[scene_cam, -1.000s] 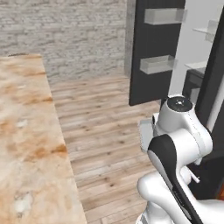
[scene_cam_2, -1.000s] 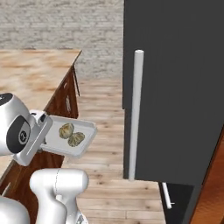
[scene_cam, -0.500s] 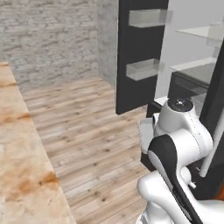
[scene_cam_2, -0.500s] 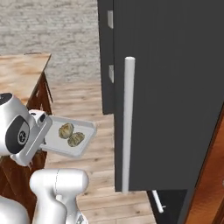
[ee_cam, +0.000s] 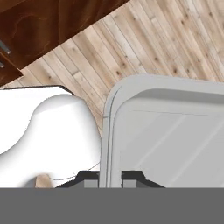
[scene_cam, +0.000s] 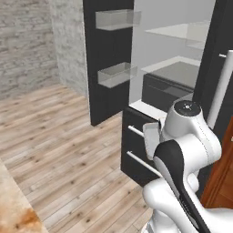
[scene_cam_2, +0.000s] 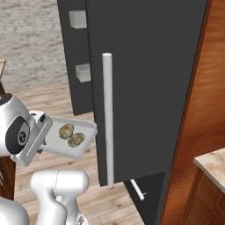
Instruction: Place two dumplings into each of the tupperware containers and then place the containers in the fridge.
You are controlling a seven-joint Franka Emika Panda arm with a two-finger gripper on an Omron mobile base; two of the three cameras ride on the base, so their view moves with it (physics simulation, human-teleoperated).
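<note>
Two dumplings (scene_cam_2: 71,135) in gripper-held (ee_cam: 110,178) container (scene_cam_2: 86,130)

Matt translucent plastic tray (scene_cam_2: 83,147) (smooth), plank-wood floor (scene_cam: 59,136)

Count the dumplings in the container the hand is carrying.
2. Both lie side by side in the tupperware container held by the hand: one dumpling nearer the hand, the other dumpling towards the fridge.

Pale wood plank floor (scene_cam: 68,136), grey brick wall (scene_cam: 27,41), reddish-brown cabinets (scene_cam_2: 197,110)
</note>
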